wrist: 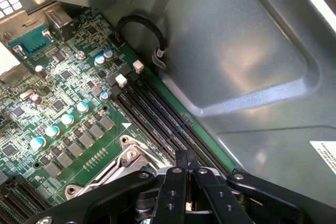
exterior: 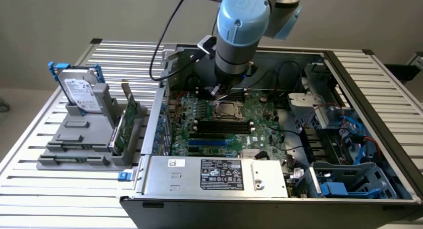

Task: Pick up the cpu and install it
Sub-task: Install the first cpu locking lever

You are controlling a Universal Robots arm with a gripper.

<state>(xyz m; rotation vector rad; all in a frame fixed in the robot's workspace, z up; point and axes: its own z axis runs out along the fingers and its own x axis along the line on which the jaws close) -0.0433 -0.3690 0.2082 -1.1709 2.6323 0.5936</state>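
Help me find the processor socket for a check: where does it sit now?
In the exterior view the socket sits mid-motherboard, just behind the black memory slots and directly below the gripper.

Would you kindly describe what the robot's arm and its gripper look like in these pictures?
The arm is a grey metallic cylinder topped by a rounded light-blue joint cap, with a second blue-capped joint beside it. A black cable loops down alongside it in the exterior view. The gripper is matte black, built from flat linkage bars joined by silver pivot pins, with narrow black fingers.
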